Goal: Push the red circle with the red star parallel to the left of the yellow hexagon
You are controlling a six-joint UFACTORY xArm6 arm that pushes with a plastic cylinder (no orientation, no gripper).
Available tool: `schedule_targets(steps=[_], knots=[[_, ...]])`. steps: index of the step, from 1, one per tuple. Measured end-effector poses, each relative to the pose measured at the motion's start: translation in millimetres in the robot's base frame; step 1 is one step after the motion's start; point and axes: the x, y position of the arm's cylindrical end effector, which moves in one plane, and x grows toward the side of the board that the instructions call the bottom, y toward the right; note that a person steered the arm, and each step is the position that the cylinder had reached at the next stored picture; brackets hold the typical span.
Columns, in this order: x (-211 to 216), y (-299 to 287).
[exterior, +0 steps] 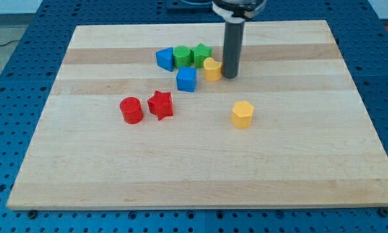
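No readable text

No letters, numbers, labels or brand marks can be read on anything in this view.

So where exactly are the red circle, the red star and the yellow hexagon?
red circle (pixel 131 110): camera view, on its front side wall.
red star (pixel 160 103): camera view, middle of the star.
yellow hexagon (pixel 243 114): camera view, on its front face.

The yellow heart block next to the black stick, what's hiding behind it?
Behind the yellow heart sits the green star, its lower part covered. My tip stands just right of the heart. Nothing else shows behind it.
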Motion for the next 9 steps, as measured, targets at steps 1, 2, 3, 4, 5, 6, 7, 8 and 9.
schedule_targets(steps=[1, 2, 3, 4, 5, 6, 7, 8, 9], knots=[[0.0, -24.2], [0.0, -33.2], [4.4, -19.3], [23.7, 1.5], [38.4, 1.5], [68.6, 3.9], [60.2, 39.4], [53.7, 36.9], [55.9, -7.9]])
